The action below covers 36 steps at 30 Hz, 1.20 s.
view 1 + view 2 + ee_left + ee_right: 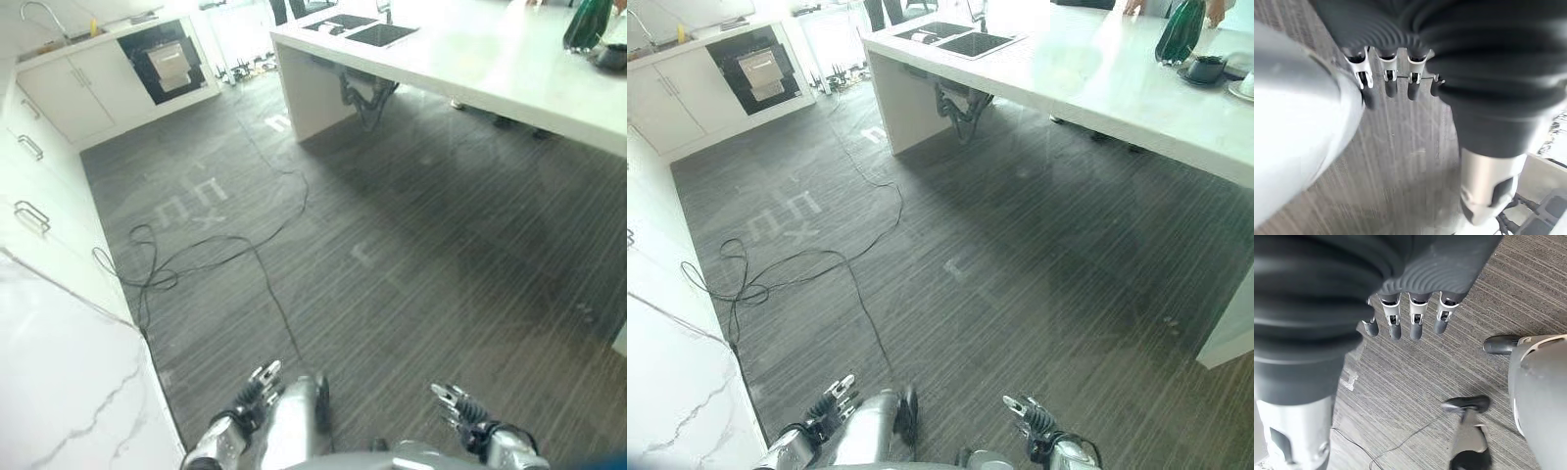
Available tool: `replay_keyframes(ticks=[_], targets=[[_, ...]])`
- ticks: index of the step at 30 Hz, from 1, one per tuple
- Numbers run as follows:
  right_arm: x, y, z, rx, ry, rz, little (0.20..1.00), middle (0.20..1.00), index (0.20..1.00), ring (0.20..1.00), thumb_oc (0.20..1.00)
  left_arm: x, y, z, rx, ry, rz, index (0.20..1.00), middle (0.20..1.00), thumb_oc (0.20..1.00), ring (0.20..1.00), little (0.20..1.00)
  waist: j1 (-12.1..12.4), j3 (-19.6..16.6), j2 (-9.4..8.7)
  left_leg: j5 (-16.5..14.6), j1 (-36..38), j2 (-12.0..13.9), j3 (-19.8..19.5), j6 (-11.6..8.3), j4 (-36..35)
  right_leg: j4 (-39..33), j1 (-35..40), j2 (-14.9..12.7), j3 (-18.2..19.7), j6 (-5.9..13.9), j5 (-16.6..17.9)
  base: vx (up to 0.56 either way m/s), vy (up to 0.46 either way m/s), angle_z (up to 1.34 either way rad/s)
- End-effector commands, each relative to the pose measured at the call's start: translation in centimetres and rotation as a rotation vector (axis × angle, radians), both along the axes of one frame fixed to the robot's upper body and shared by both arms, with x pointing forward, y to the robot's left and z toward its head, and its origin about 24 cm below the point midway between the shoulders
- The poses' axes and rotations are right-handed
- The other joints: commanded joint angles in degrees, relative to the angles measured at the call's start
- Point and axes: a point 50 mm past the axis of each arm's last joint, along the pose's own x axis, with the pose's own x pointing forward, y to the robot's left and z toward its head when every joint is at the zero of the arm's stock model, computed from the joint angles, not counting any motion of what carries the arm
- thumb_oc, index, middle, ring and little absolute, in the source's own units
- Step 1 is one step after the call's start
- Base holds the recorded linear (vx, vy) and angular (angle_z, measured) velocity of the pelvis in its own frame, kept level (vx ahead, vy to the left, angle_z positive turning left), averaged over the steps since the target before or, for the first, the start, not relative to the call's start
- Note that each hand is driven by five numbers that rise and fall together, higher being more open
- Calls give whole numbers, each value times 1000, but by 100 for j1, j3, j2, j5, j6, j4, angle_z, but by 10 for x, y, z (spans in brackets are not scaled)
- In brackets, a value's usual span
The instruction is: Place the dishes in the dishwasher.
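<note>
Both hands hang empty with relaxed fingers at bottom centre, left hand point(257, 388), right hand point(457, 403); dark dishes point(1205, 69) sit on the white counter point(1097, 78), upper right.

Dark striped floor point(1038, 264) lies open ahead between white marble counter point(59, 392) along the left and white island point(1097, 88) at far right; dishwasher point(759, 69) stands far off among white cabinets point(69, 93).

Cut off and hard to read

The dark green object point(1181, 29) on the white counter point(1097, 78) runs past the top edge; the small dishes point(1207, 69) beside it are too small to identify.
</note>
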Motion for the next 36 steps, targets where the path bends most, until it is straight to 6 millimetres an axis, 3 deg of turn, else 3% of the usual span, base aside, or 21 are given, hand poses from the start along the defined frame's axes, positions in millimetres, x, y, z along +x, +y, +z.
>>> replay_keyframes(ticks=[1,3,4,5,6,7,8,9,10,13,16,18,21,22,23,27,28,30,32,34,36], targets=[[24,5,16,28,-173,26,1000,1000,1000,1000,1000,2,-23,-1,-6,-23,-63,1000,1000,1000,1000,1000,194,-165,-164,-39,2015,-323,380,373,-1633,-60,634,-607,-81,439,-213,907,552,-39],[24,12,14,40,-163,42,1000,1000,1000,1000,1000,2,-17,-1,14,-16,-61,1000,1000,1000,1000,1000,326,-286,-216,-300,2125,-520,253,721,-1614,163,764,-614,79,493,-381,563,451,-173],[23,18,12,42,-136,22,1000,1000,1000,1000,1000,7,-11,1,46,-9,-111,1000,1000,1000,1000,1000,243,-468,-337,-626,2445,-906,199,1209,-1763,1865,445,-802,253,1001,504,554,503,-162],[23,20,11,40,-137,12,1000,1000,1000,1000,1000,10,-11,2,45,-13,-129,1000,1000,1000,1000,1000,176,-457,-324,-793,2507,-991,161,1348,-1684,2668,184,-801,374,1236,968,577,586,-20],[22,23,11,35,-135,13,1000,1000,1000,1000,1000,15,-10,5,62,-15,-156,1000,1000,1000,1000,1000,95,-405,-218,-898,2691,-1007,39,1459,-1679,3784,-347,-785,370,1416,1387,371,349,46],[23,24,10,37,-131,7,1000,1000,1000,1000,1000,16,-12,5,67,-14,-160,1000,1000,1000,1000,1000,28,-359,-143,-951,2854,-1000,-20,1496,-1746,4156,-760,-849,236,1308,1269,457,263,82],[23,24,9,36,-130,3,1000,1000,1000,1000,1000,16,-14,4,63,-18,-168,1000,1000,1000,1000,1000,-155,-273,-118,-1031,3078,-1053,-189,1529,-1770,3841,-1305,-625,263,1108,949,474,121,87],[21,22,10,28,-131,-4,1000,1000,1000,1000,1000,18,-16,5,60,-23,-191,1000,1000,1000,1000,1000,-303,-212,-122,-1093,3285,-1143,-431,1509,-1787,3279,-1556,-540,293,992,880,620,13,59],[17,17,9,18,-129,-6,1000,1000,1000,1000,1000,21,-17,6,57,-30,-210,1000,1000,1000,1000,1000,-481,-160,-166,-1224,3568,-1222,-649,1490,-1846,2301,-1790,-690,196,958,999,602,-42,87],[5,6,7,21,-121,-8,1000,1000,1000,1000,1000,27,-18,8,63,-39,-211,1000,1000,1000,1000,1000,-814,-78,-298,-1757,4216,-1314,-1026,1461,-1867,680,-2263,-1081,122,1227,1661,611,-90,154],[4,2,6,15,-118,-7,1000,1000,1000,1000,1000,20,-22,4,76,-31,-227,1000,1000,1000,1000,1000,-808,-186,-316,-2138,4539,-1331,-1067,1369,-1611,657,-2134,-1038,-77,1039,1538,536,-139,50],[8,1,8,7,-118,-23,1000,1000,1000,1000,1000,17,-27,2,60,-18,-237,1000,1000,1000,1000,1000,-881,-325,-222,-1884,4530,-1159,-930,1194,-977,715,-1918,-767,91,692,1140,356,-144,13],[13,0,11,-18,-113,40,1000,1000,1000,1000,1000,18,-29,1,53,-21,-224,1000,1000,1000,1000,1000,-844,-408,-266,-1157,4089,-1181,-1052,883,544,512,-1483,-596,286,436,872,369,-190,8],[12,-2,11,-25,-106,51,1000,1000,1000,1000,1000,18,-28,2,44,-22,-209,1000,1000,1000,1000,1000,-794,-419,-319,-1018,3764,-1181,-1049,832,1056,450,-1300,-590,341,348,777,423,-165,-37],[12,-3,13,-21,-111,51,1000,1000,1000,1000,1000,21,-24,3,57,-32,-236,1000,1000,1000,1000,1000,-633,-379,-397,-1165,3125,-1079,-1002,948,1063,373,-980,-567,493,294,592,387,-117,-39],[16,0,11,-17,-105,56,1000,1000,1000,1000,1000,23,-23,4,63,-38,-234,1000,1000,1000,1000,1000,-537,-313,-403,-1210,2976,-651,-483,934,-340,209,-530,-532,537,383,368,271,104,-43],[15,0,10,-18,-99,49,1000,1000,1000,1000,1000,23,-24,3,64,-33,-247,1000,1000,1000,1000,1000,-447,-311,-375,-1041,2904,-534,-557,809,-1020,89,-357,-519,552,434,338,282,237,-52],[13,-4,9,-29,-96,39,1000,1000,1000,1000,1000,18,-26,0,61,-21,-259,1000,1000,1000,1000,1000,-271,-291,-338,-530,2694,-241,-807,550,-1599,-80,-73,-574,671,500,253,295,321,-23],[12,-7,9,-35,-101,27,1000,1000,1000,1000,1000,16,-25,0,60,-17,-264,1000,1000,1000,1000,1000,-280,-305,-317,-468,2776,-74,-723,528,-1725,-54,-70,-666,649,538,206,176,350,1],[9,-10,9,-43,-98,4,1000,1000,1000,1000,1000,13,-25,-2,73,-2,-291,1000,1000,1000,1000,1000,-380,-346,-241,-526,3039,-44,-478,547,-1967,94,-142,-771,473,591,141,194,448,-14],[4,-10,7,-30,-87,-36,1000,1000,1000,1000,1000,14,-23,-3,103,7,-318,1000,1000,1000,1000,1000,-448,-408,-200,-649,3258,-199,-506,623,-2084,234,-232,-879,337,678,163,186,386,-40]])
